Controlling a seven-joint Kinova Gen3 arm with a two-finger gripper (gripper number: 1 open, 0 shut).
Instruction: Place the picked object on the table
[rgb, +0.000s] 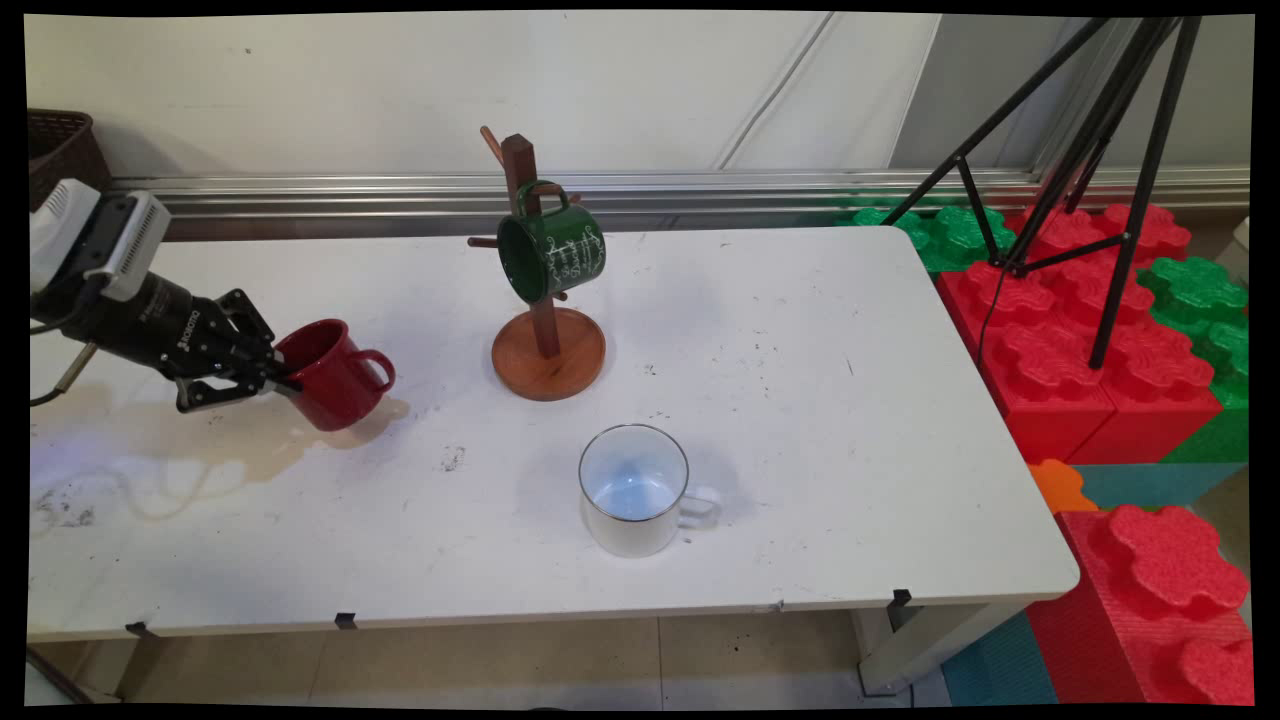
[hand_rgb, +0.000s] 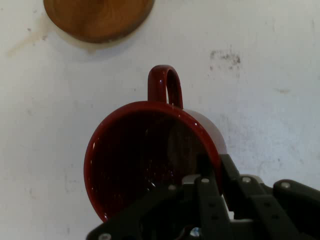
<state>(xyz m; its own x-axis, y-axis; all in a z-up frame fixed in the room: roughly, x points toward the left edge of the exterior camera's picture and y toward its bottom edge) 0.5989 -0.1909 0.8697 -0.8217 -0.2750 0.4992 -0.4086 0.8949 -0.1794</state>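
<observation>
My gripper (rgb: 283, 381) is low over the table's left side, shut on the rim of a red mug (rgb: 336, 375). The mug is tilted, its mouth turned toward the hand and its handle pointing away to the right. In the hand view the red mug (hand_rgb: 150, 150) fills the middle, one finger inside its mouth and the other outside the wall, with my gripper (hand_rgb: 212, 167) pinching the rim at the right. A wooden mug tree (rgb: 545, 340) stands to the right, a green mug (rgb: 553, 252) hanging on one peg. Its round base (hand_rgb: 97, 17) shows at the hand view's top.
A white enamel mug (rgb: 636, 488) stands upright near the table's front middle. A black tripod (rgb: 1090, 150) rises over red and green foam blocks (rgb: 1080, 350) beyond the table's right edge. A dark basket (rgb: 62, 150) sits at the back left by the wall.
</observation>
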